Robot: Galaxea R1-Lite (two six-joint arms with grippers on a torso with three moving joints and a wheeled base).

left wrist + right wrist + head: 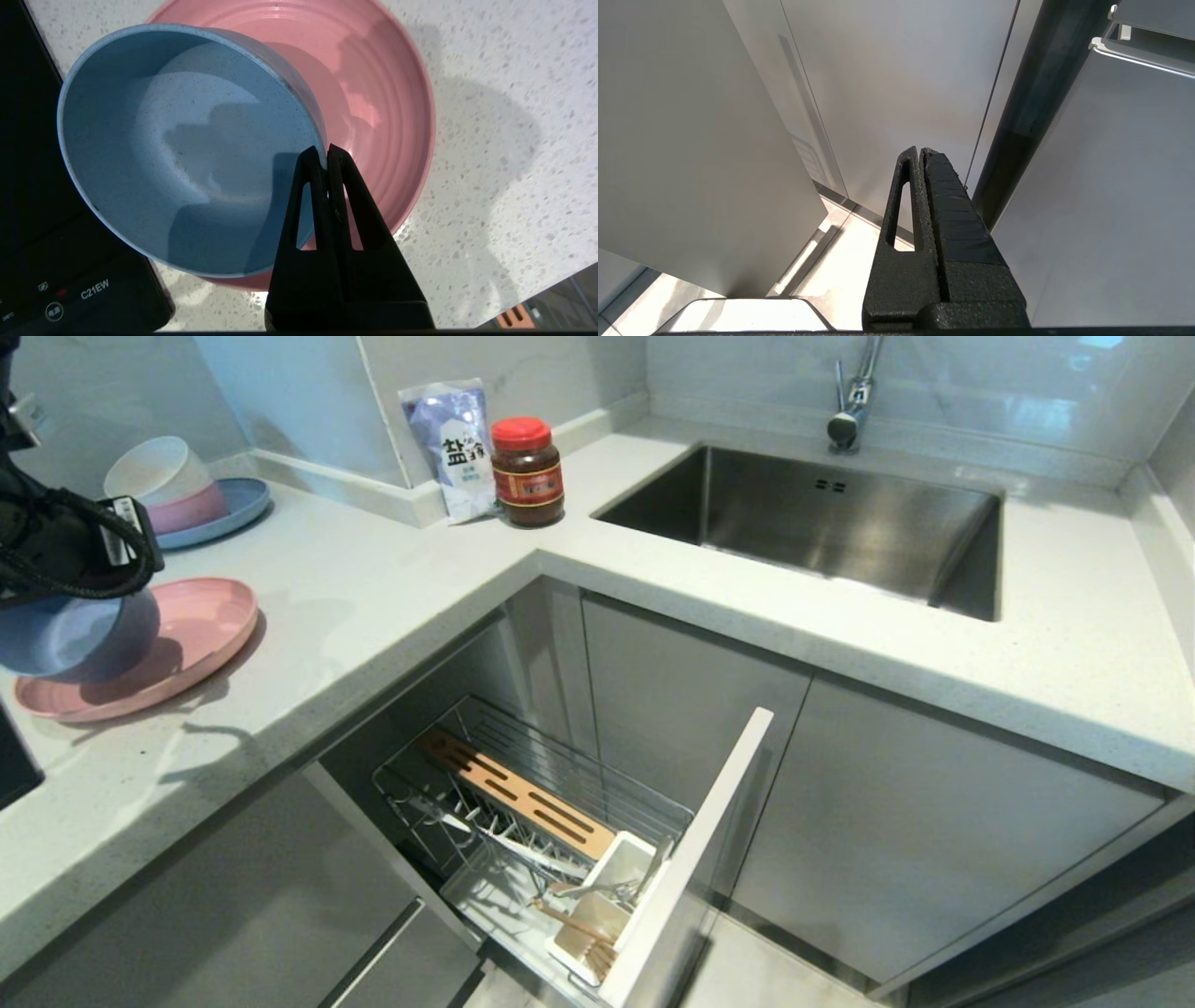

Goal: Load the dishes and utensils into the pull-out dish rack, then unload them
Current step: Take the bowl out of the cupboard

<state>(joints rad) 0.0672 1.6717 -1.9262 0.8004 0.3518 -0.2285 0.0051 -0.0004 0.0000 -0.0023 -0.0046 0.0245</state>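
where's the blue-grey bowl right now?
Head view, far left: the blue-grey bowl is pinched by its rim in the left gripper, tilted above the pink plate on the counter.

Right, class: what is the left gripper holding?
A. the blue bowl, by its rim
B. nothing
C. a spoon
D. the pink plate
A: the left gripper is shut on the rim of the blue bowl, tilted above the pink plate.

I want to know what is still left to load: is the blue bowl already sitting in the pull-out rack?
No: the left gripper holds the blue bowl by its rim above the pink plate on the counter.
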